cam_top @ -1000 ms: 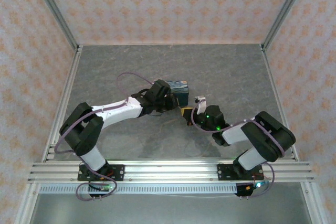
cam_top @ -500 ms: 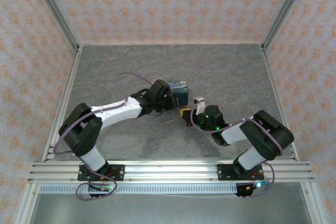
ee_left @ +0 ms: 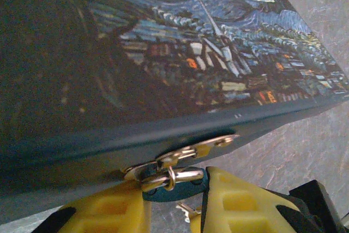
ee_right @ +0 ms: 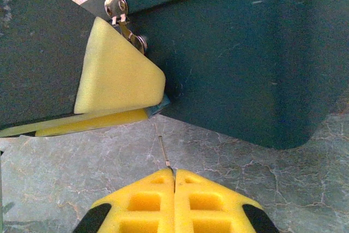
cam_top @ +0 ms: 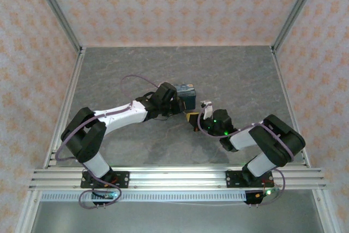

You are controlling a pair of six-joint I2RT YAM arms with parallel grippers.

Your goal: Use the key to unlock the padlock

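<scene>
Grey marbled worktop [cam_top: 245, 75] from above: left hand [cam_top: 175, 106] at the front of the blue tin [cam_top: 186, 92], right hand [cam_top: 193, 118] just beside it. From the left wrist: padlock [ee_left: 182, 177] hanging at the clasp [ee_left: 218, 142], apparently pinched between yellow fingers [ee_left: 245, 205]. From the right wrist: right hand pressed together on the key [ee_right: 163, 154], long axis aimed ahead and slightly left toward the padlock, tip short of it.

Tin [cam_top: 186, 92] sits mid-table [cam_top: 245, 75]. Left gripper [ee_left: 174, 211] is at the tin's front edge, padlock [ee_left: 175, 187] betw. its pads, hung on the tin's clasp [ee_left: 182, 154]. Right gripper [ee_right: 174, 175] is just in front, apart from the tin. Key [ee_right: 163, 154], prob., pokes from its tips toward the tin.
</scene>
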